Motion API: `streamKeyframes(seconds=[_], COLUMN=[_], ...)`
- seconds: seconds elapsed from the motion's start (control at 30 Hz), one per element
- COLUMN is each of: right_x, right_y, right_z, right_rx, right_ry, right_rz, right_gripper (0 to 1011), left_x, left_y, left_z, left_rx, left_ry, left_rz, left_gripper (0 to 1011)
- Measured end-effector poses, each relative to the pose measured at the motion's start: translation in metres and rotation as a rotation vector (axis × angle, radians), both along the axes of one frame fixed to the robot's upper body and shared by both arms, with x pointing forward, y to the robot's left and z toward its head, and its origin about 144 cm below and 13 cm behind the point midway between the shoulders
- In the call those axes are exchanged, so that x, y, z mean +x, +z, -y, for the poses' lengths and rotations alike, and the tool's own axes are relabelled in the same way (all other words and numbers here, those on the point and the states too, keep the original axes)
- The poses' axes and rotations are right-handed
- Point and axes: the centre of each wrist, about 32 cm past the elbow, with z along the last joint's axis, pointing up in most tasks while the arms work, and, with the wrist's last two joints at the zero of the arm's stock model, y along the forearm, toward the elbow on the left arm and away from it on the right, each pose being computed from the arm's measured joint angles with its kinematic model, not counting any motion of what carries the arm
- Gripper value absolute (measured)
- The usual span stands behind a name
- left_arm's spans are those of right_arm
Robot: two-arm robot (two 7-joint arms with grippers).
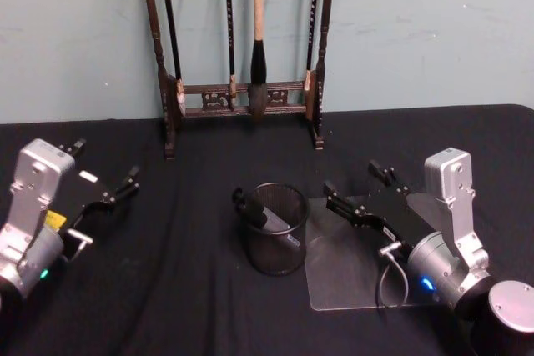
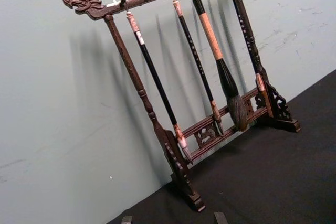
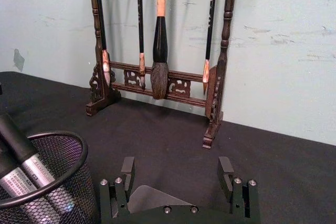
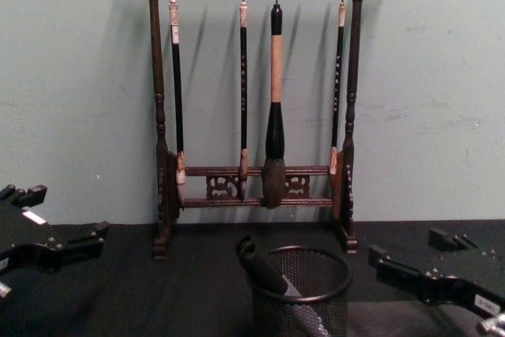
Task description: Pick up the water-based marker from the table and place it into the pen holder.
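Head view, one pen holder (image 1: 276, 231) centred, two markers (image 1: 257, 208) inside, right gripper (image 1: 365, 189) at three o'clock, left gripper (image 1: 104, 172) at nine o'clock, both spread wide, nothing held.

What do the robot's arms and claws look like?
Both arms are silver metal with boxy wrists and round joints. The left gripper and right gripper have thin black jaws. The right arm has a blue light and a looping grey cable; the left has a green light.
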Motion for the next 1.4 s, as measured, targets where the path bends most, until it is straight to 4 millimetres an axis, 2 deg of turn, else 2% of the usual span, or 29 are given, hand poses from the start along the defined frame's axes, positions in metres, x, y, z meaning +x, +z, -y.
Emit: streamKeyframes(seconds=[1.4], right_x=[0.0003], right_y=[0.0007], right_z=[-0.0001], right_rx=[0.0], right_ry=[0.002], right_rz=[0.005], right_gripper=[1002], left_x=[0.0], left_y=[0.0], left_z=[0.0], left_rx=[0.0], left_ry=[0.0], left_rz=[0.0], left_gripper=[1009])
